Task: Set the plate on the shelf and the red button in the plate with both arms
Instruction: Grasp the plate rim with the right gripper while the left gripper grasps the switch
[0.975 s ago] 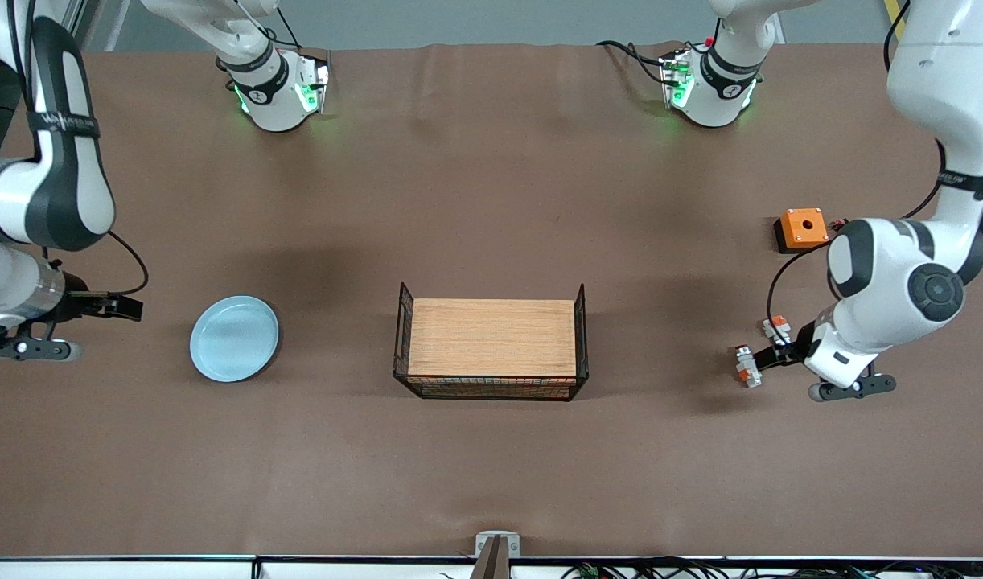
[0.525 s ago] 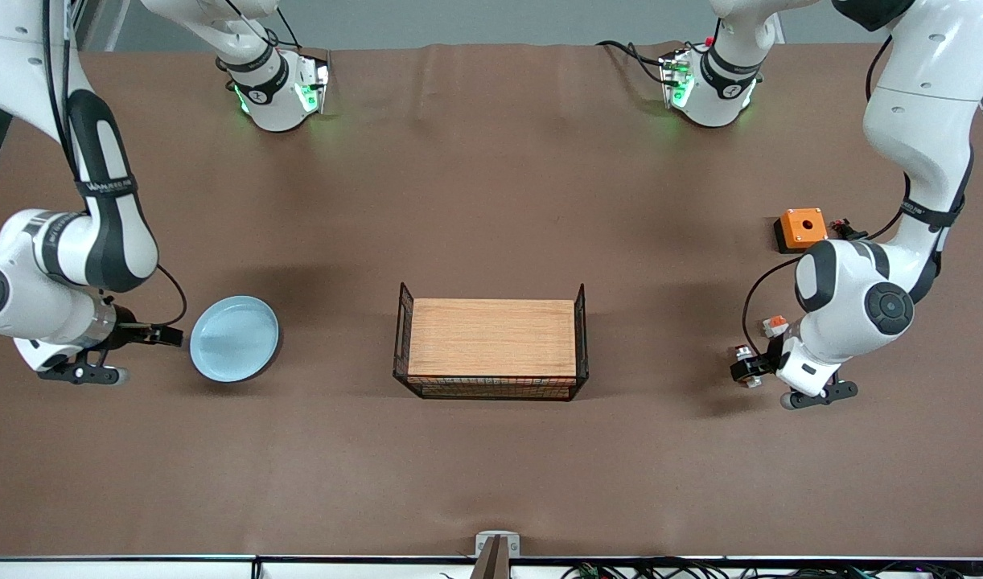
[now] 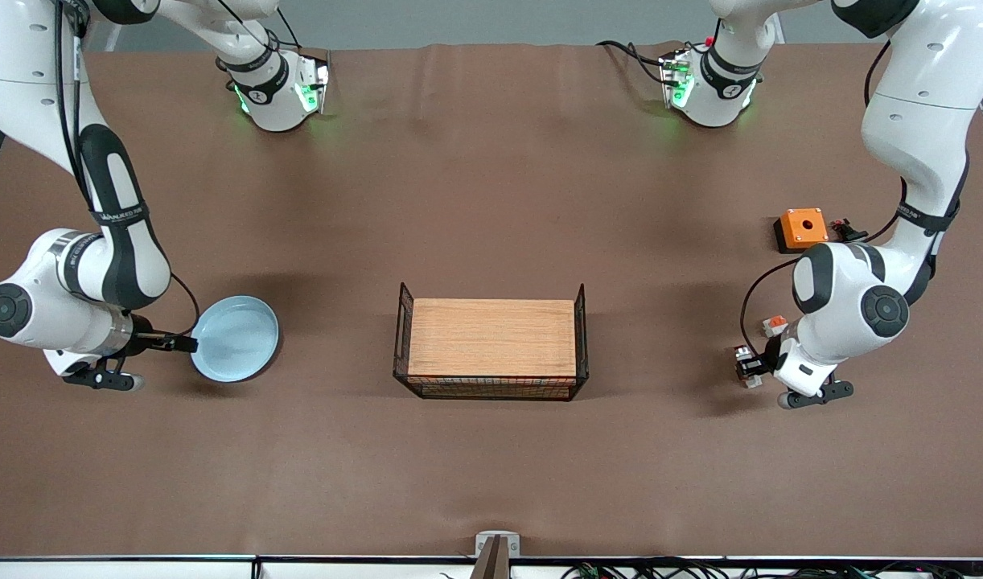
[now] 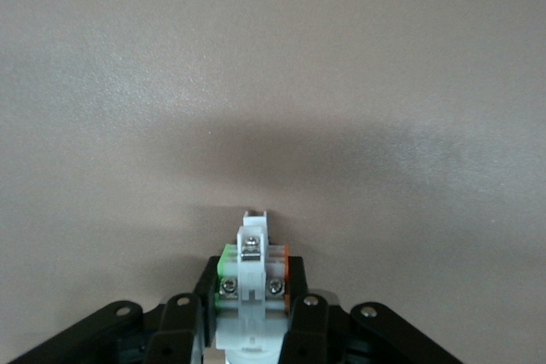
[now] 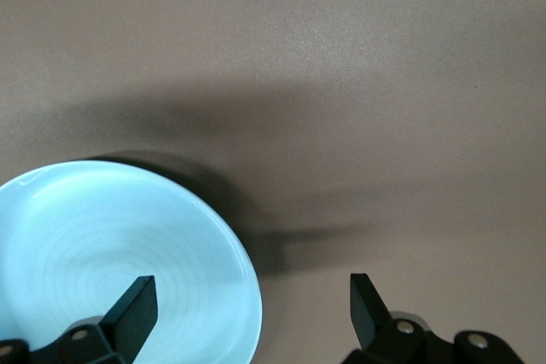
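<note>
The fingers of the left gripper are pressed shut on the red button, which is held between them low on the bench at the left arm's end. In the front view the button is seen at the tip of that gripper, and it seems to be resting on the bench, though this cannot be told for sure. A small white piece with an orange top lies just beside it, farther from the front camera. An orange box with a hole sits farther off again.

The fingers of the right gripper are spread wide. One finger is seen over the inside of the plate and the other outside it, so the rim is set between them but is not yet pinched. The plate lies on the bench at the right arm's end, with that gripper at its edge.

A wire basket with a wooden floor stands in the middle of the bench, between the two.

For this step to be done well, the button should be lifted straight up and slowly, so the white piece beside it is not knocked. The plate rim should be pushed deep between the fingers before they are shut, because a thin rim may slip or tip.
</note>
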{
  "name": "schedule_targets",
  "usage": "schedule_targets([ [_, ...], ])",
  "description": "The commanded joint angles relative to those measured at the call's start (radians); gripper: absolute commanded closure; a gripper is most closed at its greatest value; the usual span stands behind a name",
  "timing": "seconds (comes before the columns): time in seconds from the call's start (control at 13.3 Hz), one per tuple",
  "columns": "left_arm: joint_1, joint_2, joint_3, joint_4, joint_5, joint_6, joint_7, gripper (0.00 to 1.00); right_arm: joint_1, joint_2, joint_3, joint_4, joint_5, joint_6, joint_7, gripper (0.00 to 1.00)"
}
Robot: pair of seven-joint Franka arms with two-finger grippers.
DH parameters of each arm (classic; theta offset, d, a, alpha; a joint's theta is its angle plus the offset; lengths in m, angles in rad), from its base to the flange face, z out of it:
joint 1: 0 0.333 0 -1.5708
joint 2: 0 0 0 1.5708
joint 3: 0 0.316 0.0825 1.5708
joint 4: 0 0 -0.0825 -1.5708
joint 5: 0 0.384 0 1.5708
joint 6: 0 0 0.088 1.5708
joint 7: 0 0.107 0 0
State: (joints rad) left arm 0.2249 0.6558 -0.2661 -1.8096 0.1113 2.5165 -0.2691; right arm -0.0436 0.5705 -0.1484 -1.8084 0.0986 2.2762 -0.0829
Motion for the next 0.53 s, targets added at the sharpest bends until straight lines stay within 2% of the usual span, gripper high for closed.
schedule_targets([
  [0.0,0.004,-0.119,-0.007,-0.053,0.018,-0.053,0.007,1.0,-0.018,0.002,0.012,-0.049,0.039,0.068,-0.032,0.01],
  [0.22,0.005,-0.238,-0.013,-0.045,0.018,-0.206,0.008,1.0,-0.016,-0.001,0.012,-0.092,0.073,0.088,-0.034,0.01],
  [0.45,0.002,-0.326,-0.016,-0.017,0.011,-0.353,0.01,1.0,-0.013,-0.001,0.012,-0.108,0.087,0.094,-0.034,0.12],
])
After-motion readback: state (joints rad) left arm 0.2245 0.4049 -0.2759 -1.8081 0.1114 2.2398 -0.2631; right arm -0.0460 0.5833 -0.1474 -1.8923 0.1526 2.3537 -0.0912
